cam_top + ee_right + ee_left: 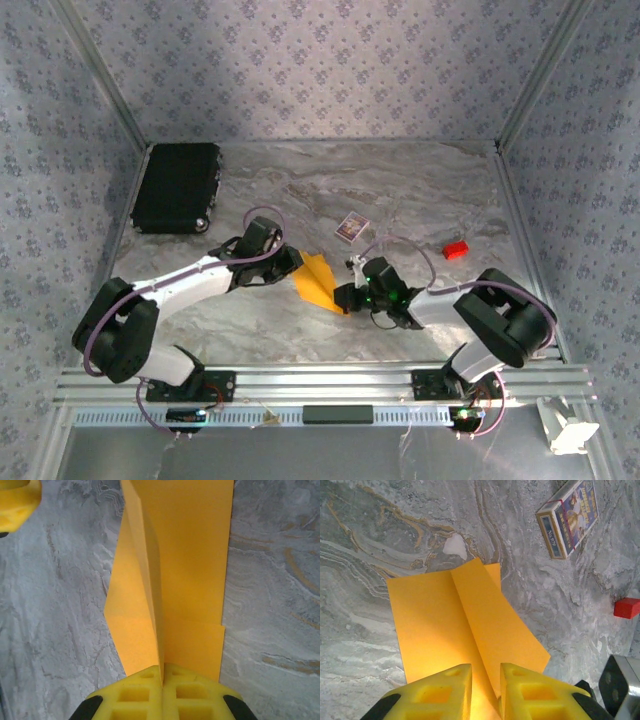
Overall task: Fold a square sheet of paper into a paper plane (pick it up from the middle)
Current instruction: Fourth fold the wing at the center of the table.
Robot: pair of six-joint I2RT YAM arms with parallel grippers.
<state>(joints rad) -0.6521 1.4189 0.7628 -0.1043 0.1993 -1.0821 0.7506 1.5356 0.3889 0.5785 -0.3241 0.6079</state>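
Your square sheet of paper [318, 283] lies near the middle of the tabletop [400, 190], partly folded. One panel is doubled over along a straight crease, and it does not yet have the shape of a dart. In the overhead view its long axis runs roughly from 10 o'clock to 4 o'clock, with an arm at each end.

The right pincer [345, 295] sits at the 4 o'clock end. Its wrist view shows the right pincer [162, 672] pressed together on the raised fold, so the sheet [190, 555] runs away from it toward 12 o'clock with the crease straight ahead.

The left pincer [290, 262] is at the 10 o'clock end. From its wrist, the left pincer [486, 672] has a narrow gap between its fingers, and the crease of the sheet [445, 615] leads straight into that gap. It is not clamped on the paper, and you cannot tell whether either pad touches it.

Both arms are at the sheet, but only the right one has a firm hold. I judge that the next move turns on the left pincer meeting the crease squarely in line with it. A skewed bite would probably drag the fold off true.

From the paper, the small boxed card pack [348, 227] lies near, at about 1 o'clock. The red block [456, 250] is farther off, at about 2 o'clock, and the black case [177, 187] is well apart at 10 o'clock.
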